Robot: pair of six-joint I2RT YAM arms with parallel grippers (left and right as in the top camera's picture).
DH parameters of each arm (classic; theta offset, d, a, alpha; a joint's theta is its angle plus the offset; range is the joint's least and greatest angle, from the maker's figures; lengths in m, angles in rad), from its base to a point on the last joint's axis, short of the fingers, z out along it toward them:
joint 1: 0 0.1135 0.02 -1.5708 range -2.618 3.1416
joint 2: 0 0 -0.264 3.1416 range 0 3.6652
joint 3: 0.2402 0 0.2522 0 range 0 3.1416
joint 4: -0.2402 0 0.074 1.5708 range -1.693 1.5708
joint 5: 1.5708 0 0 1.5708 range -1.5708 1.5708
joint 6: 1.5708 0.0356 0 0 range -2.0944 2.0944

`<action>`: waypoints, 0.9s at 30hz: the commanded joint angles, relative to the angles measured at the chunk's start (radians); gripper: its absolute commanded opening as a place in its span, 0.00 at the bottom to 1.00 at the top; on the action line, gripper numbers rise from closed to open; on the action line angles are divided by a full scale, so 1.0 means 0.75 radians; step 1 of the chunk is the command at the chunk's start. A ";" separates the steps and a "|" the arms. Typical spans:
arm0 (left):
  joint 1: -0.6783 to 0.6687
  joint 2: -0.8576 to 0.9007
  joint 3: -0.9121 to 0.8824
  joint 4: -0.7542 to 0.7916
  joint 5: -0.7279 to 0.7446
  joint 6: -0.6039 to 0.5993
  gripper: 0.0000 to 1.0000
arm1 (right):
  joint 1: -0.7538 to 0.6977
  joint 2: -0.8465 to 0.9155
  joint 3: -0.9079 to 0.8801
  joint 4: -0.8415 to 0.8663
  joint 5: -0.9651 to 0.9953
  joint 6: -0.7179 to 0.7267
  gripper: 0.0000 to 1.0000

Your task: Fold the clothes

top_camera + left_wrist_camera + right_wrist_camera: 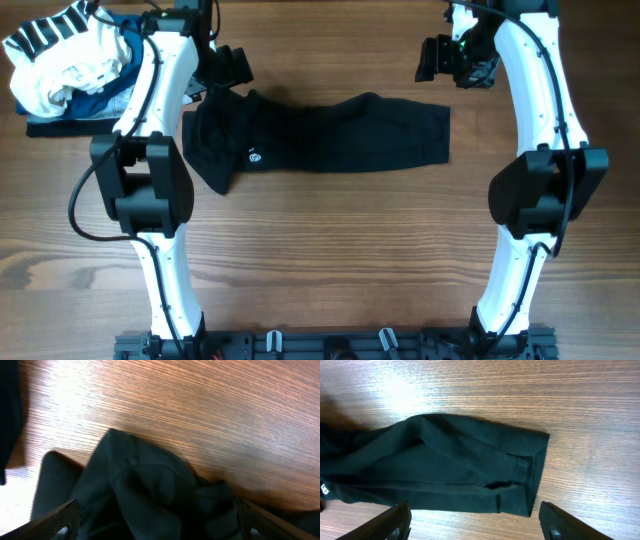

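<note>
Seemingly moving between folds over the clothes (330, 132), a long band on the table (330, 250); hovering left gripper (225, 72) and right gripper (440, 60), both spread empty, near its ends; next needing end pinches for doubling over

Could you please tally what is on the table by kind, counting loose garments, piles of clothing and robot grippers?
Loose black garment: 1
Heaped pile of mixed clothes, white, striped and blue: 1
Grippers, the left gripper and the right gripper, both open: 2
Total: 4
</note>
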 commanded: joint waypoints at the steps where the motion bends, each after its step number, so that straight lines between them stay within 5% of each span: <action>1: -0.046 -0.034 0.043 0.000 -0.004 0.006 1.00 | -0.005 0.122 -0.065 0.003 -0.053 -0.010 0.87; 3: -0.069 -0.067 0.043 0.027 -0.004 0.006 1.00 | -0.005 0.202 -0.073 -0.008 -0.057 -0.009 0.98; 11: -0.150 -0.162 0.043 -0.004 -0.004 0.006 1.00 | -0.046 0.329 -0.073 -0.031 -0.067 0.006 1.00; 20: -0.221 -0.162 0.043 -0.065 -0.005 0.007 1.00 | -0.368 0.329 -0.073 -0.069 -0.240 -0.017 0.99; 27: -0.221 -0.162 0.043 -0.067 -0.005 0.006 1.00 | -0.334 0.354 -0.074 -0.068 -0.326 -0.106 1.00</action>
